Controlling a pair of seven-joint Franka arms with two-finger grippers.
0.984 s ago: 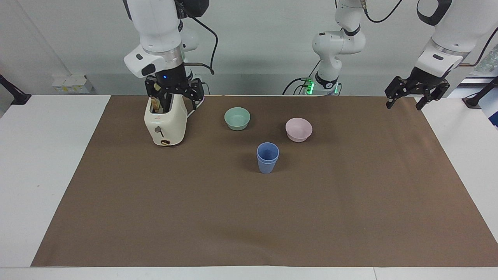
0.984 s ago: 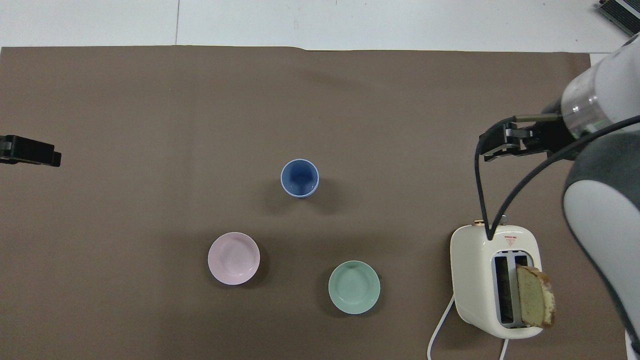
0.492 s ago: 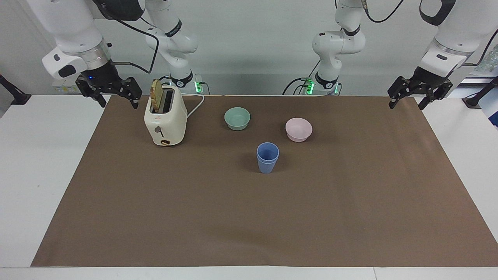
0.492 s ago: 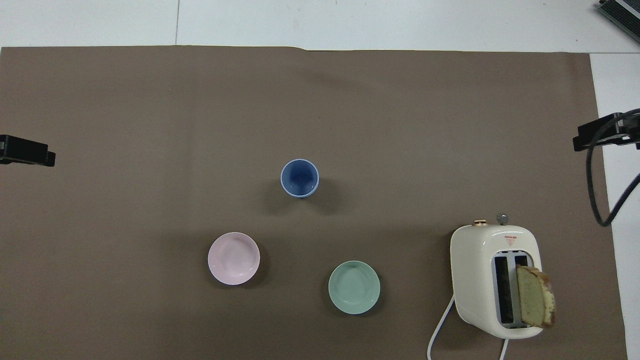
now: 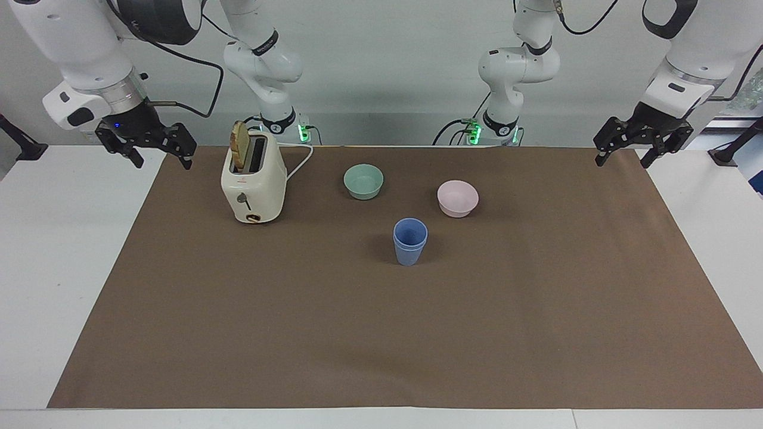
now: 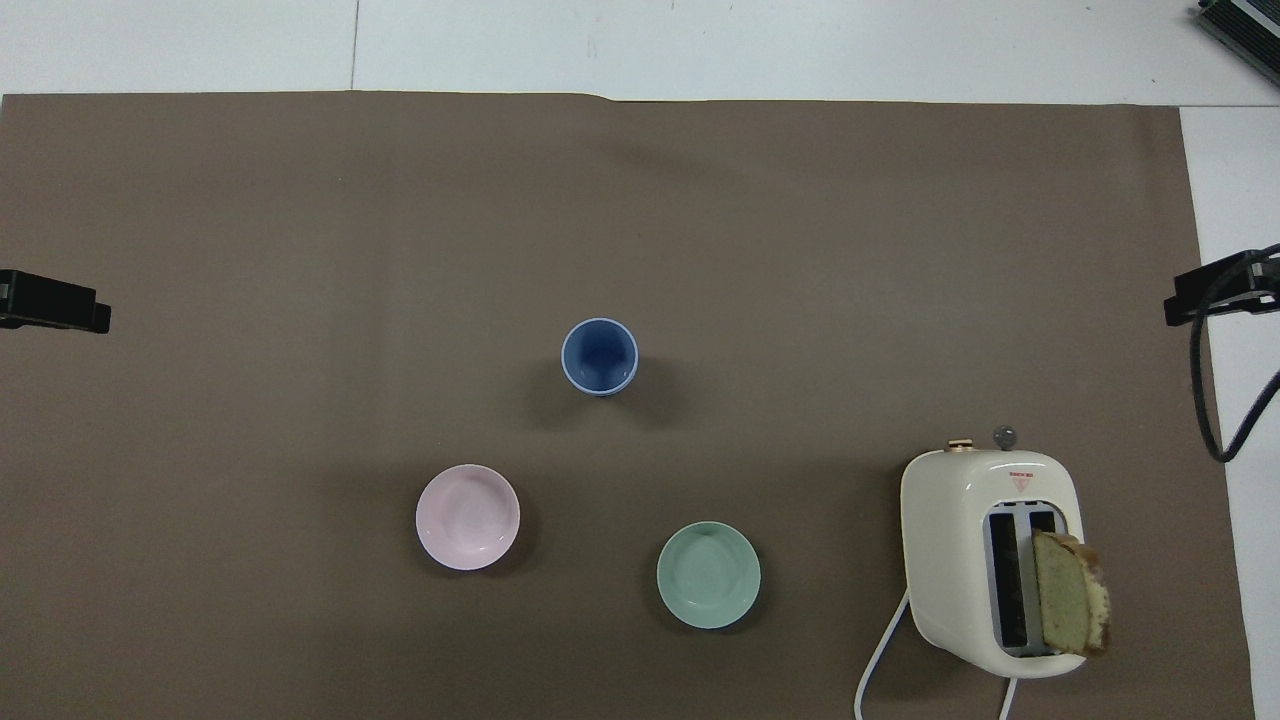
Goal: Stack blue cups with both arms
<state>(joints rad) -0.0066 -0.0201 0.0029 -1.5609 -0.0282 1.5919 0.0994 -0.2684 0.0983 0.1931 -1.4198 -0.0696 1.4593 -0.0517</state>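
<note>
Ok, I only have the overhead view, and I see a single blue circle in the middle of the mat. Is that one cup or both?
Observer: Both. From the facing view the blue cups show two rims, one cup nested upright in the other.
Operator: I only see the gripper tips at the frame edges. Is either holding anything?
Observer: No. The left gripper and the right gripper are both open and empty.
Operator: Are they down on the table?
Observer: No. Each hangs in the air over its own end of the brown mat. The right gripper is well above the height of the top of the toaster.
</note>
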